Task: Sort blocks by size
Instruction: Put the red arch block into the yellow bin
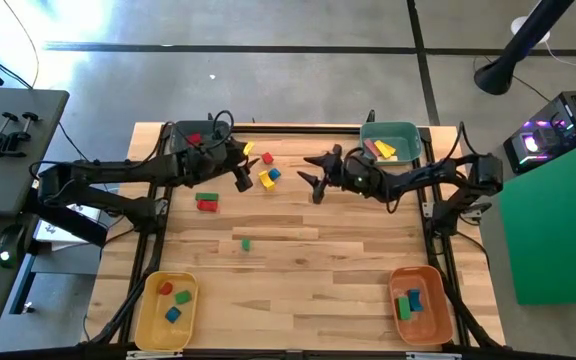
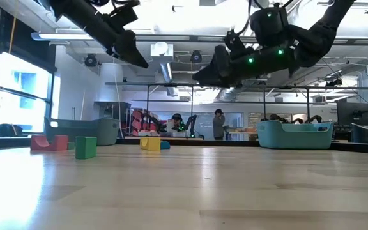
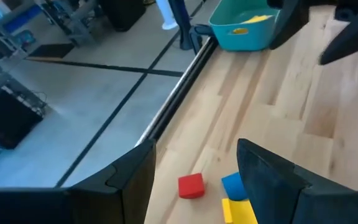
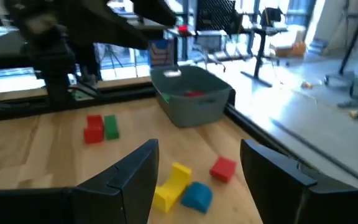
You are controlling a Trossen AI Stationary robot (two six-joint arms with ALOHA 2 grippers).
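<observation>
A red block (image 1: 266, 158), a yellow block (image 1: 248, 148) and a blue block (image 1: 268, 178) lie on the table between my two grippers. A green and a red block (image 1: 206, 200) lie side by side nearer the left, and a small green cube (image 1: 246, 243) sits mid-table. My left gripper (image 1: 243, 172) is open and empty, raised above the table, with the red block (image 3: 191, 185) below it. My right gripper (image 1: 311, 177) is open and empty, also raised, facing the yellow (image 4: 173, 183), blue (image 4: 197, 195) and red (image 4: 223, 168) blocks.
A teal bin (image 1: 193, 135) stands at the far left and another (image 1: 388, 145), holding yellow and red blocks, at the far right. A yellow bin (image 1: 168, 305) at the near left and an orange bin (image 1: 420, 300) at the near right hold a few blocks.
</observation>
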